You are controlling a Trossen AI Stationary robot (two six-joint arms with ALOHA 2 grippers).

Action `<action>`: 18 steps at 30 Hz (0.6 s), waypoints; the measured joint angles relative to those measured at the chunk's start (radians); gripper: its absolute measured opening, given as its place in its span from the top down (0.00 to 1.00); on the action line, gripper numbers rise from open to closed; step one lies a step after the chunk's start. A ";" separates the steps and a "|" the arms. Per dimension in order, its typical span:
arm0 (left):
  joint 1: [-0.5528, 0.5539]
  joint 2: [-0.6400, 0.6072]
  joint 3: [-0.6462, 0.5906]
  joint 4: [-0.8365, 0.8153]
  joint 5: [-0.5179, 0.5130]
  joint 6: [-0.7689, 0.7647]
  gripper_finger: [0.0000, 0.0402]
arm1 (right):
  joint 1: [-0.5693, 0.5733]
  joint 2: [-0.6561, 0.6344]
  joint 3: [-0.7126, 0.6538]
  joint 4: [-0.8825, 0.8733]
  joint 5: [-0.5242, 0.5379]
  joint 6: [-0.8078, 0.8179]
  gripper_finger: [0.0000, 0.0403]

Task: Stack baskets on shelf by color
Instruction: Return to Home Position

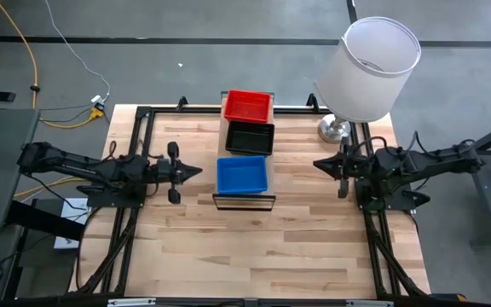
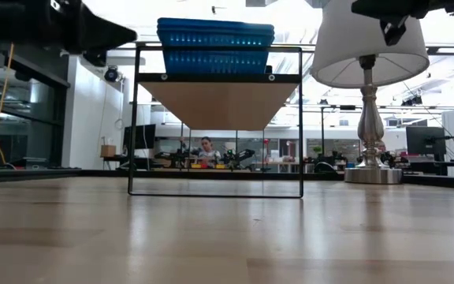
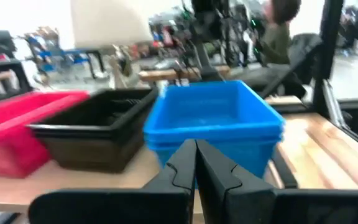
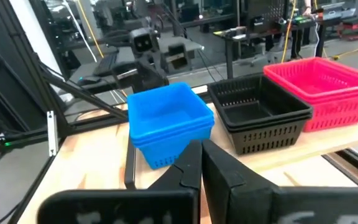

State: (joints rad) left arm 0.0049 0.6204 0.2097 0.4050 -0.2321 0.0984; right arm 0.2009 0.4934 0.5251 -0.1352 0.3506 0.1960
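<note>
Baskets (image 1: 242, 175) were stacked on the shelf (image 2: 223, 102); left gripper (image 1: 197, 170) and right gripper (image 1: 317, 163), pinched together and empty, were judged best drawn back clear of its edges.

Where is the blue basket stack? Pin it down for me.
In the high view the blue basket stack sits at the near end of the shelf, right beside the black baskets, between the left gripper and right gripper.

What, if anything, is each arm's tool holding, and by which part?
Nothing is held: the left tool and right tool are shut, empty, apart from the blue baskets on the shelf.
</note>
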 joint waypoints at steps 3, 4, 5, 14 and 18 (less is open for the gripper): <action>0.032 -0.099 -0.020 -0.010 0.000 0.026 1.00 | 0.011 -0.007 0.000 -0.001 0.021 -0.006 1.00; 0.045 -0.133 -0.020 -0.022 0.003 0.032 1.00 | 0.011 -0.007 0.000 -0.002 0.024 -0.012 1.00; 0.058 -0.166 -0.020 -0.035 0.011 0.033 1.00 | 0.011 -0.006 0.000 -0.003 0.024 -0.014 1.00; 0.149 -0.373 -0.019 -0.282 0.147 -0.057 1.00 | 0.011 -0.003 0.000 -0.004 0.024 -0.002 1.00; 0.156 -0.398 -0.021 -0.343 0.151 -0.094 1.00 | 0.011 -0.003 0.000 -0.006 0.024 -0.006 1.00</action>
State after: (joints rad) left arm 0.1608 0.2223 0.1887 0.0620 -0.0807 0.0043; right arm 0.2119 0.4904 0.5251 -0.1409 0.3748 0.1904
